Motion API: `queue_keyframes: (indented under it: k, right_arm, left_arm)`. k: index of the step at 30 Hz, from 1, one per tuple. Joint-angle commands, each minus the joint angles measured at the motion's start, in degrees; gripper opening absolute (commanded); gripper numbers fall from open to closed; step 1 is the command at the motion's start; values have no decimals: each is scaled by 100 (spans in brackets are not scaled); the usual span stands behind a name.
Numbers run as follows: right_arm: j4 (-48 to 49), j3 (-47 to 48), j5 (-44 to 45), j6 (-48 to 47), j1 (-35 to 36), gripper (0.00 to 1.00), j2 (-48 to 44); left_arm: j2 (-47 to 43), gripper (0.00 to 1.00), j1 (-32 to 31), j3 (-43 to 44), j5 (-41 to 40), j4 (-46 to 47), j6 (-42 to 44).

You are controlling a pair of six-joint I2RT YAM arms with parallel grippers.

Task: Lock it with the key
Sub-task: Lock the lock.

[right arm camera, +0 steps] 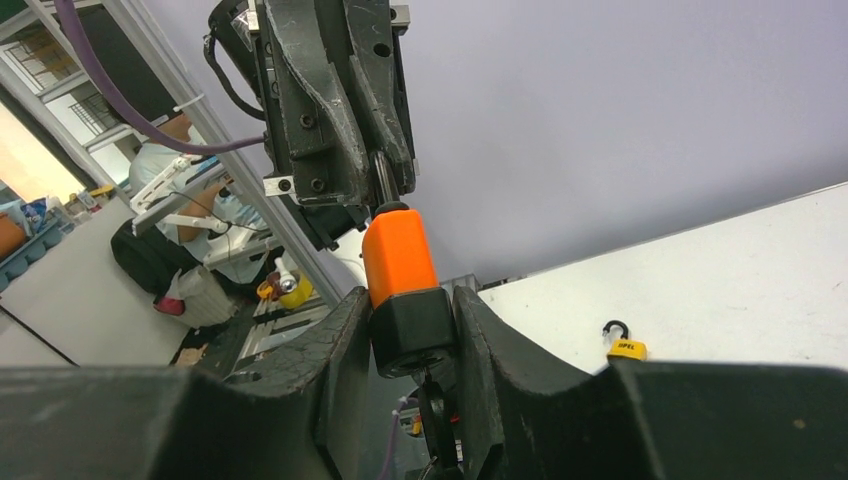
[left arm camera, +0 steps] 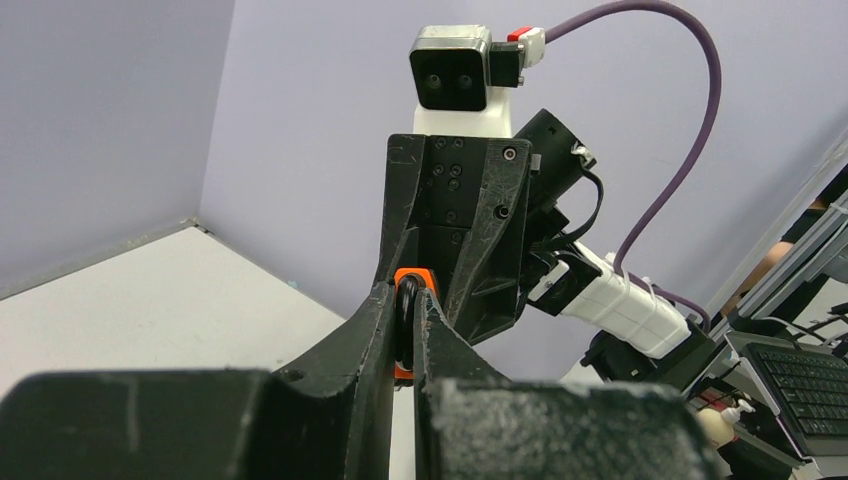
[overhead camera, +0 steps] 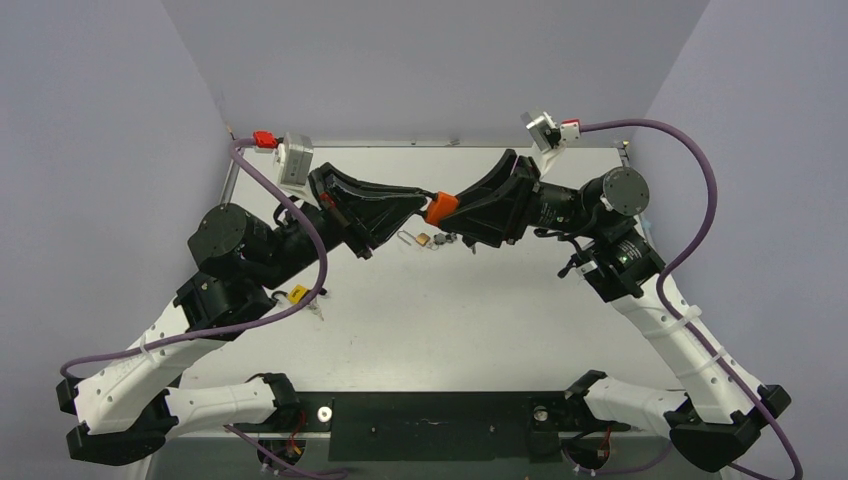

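Grips orange padlock by its black lower body, squeezed between the two fingers of right pincer. Meets left pincer above, closed on the thin metal shackle at the padlock's top. Shows small yellow padlock lying on white surface, well apart.

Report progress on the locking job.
Done: the orange padlock is held above the table, its black base clamped in the right end effector. In hand: the left end effector pinches its top end. Left: its underside is hidden, so locking is unconfirmed.
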Motion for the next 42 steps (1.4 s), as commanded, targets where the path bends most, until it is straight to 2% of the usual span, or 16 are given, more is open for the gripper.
queue_keyframes:
  k: [1,14,20,27,28,29,33,37,42]
  right_arm:
    - [1600,605,1319,101,34,0,267]
    - [1564,877,1328,89,151,0,511]
    - [1256,1081,1374,-108,296,0,665]
    - [1145,675,1380,-224,261,0,492]
    - [1134,538,1346,-223,209,3,463]
    - [1136,462,1319,-222,174,15,395]
    - [1541,-207,1150,70,-152,43,76]
    - [1944,-754,943,320,-467,59,-188]
    - [2519,-1444,519,651,-966,69,-479]
  left_arm:
    - [682,0,-529,-602,1375,-1868,-328]
    - [827,0,-564,-953,1469,-1477,-478]
    - [851,0,-559,-1088,1482,-1389,-483]
    - [368,0,-252,-740,447,-1579,-362]
    - [244,0,-108,-712,307,-1572,-375]
    - [194,0,-11,-687,275,-1564,-393]
    - [65,0,597,-438,481,-1617,-536]
    - [169,0,761,-105,652,-1815,-491]
    - [305,0,832,232,704,-2149,-394]
